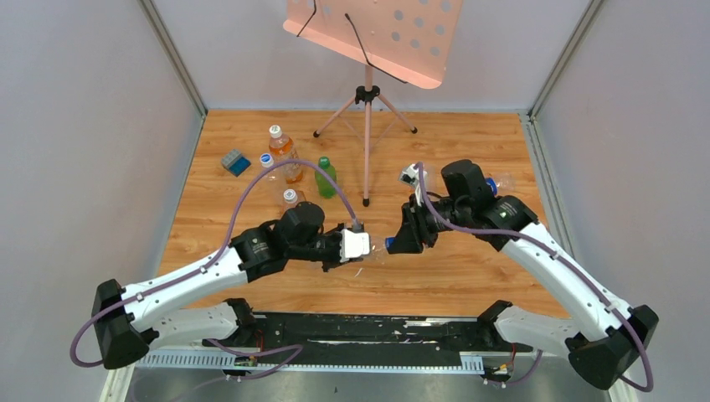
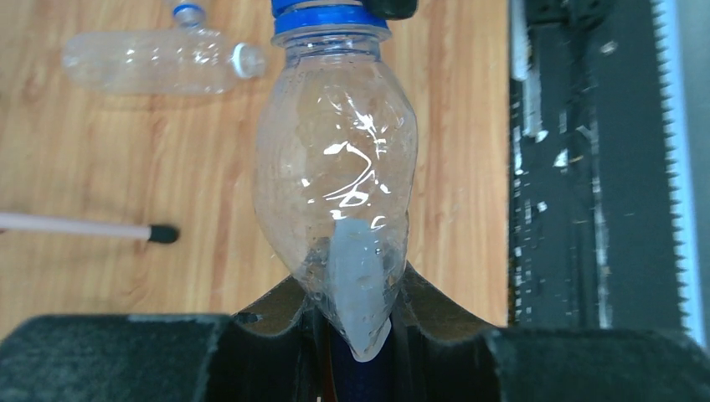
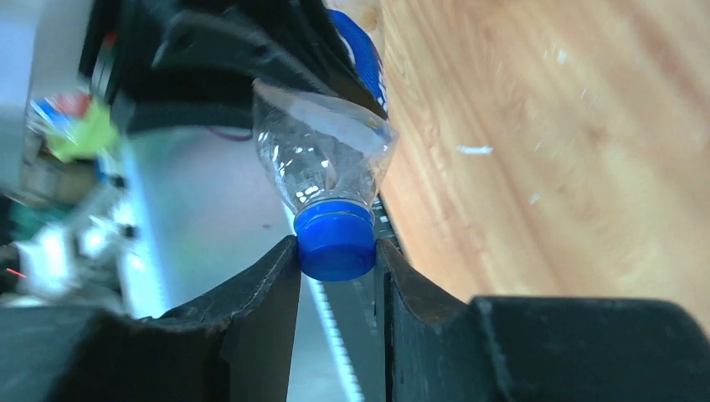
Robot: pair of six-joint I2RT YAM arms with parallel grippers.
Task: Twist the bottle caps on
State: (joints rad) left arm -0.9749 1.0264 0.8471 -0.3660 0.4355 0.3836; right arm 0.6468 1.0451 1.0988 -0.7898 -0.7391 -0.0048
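A clear empty bottle hangs in the air between my two grippers, lying sideways. My left gripper is shut on its crushed base; in the left wrist view the bottle runs up from the left gripper to a blue cap. My right gripper is shut on that blue cap. In the right wrist view the cap sits on the bottle's neck, pinched at the tips of the right gripper.
Back left stand an orange bottle with a white cap, a green bottle, two clear bottles and a blue-grey block. A tripod stand is at mid-back. A clear bottle lies on the wood.
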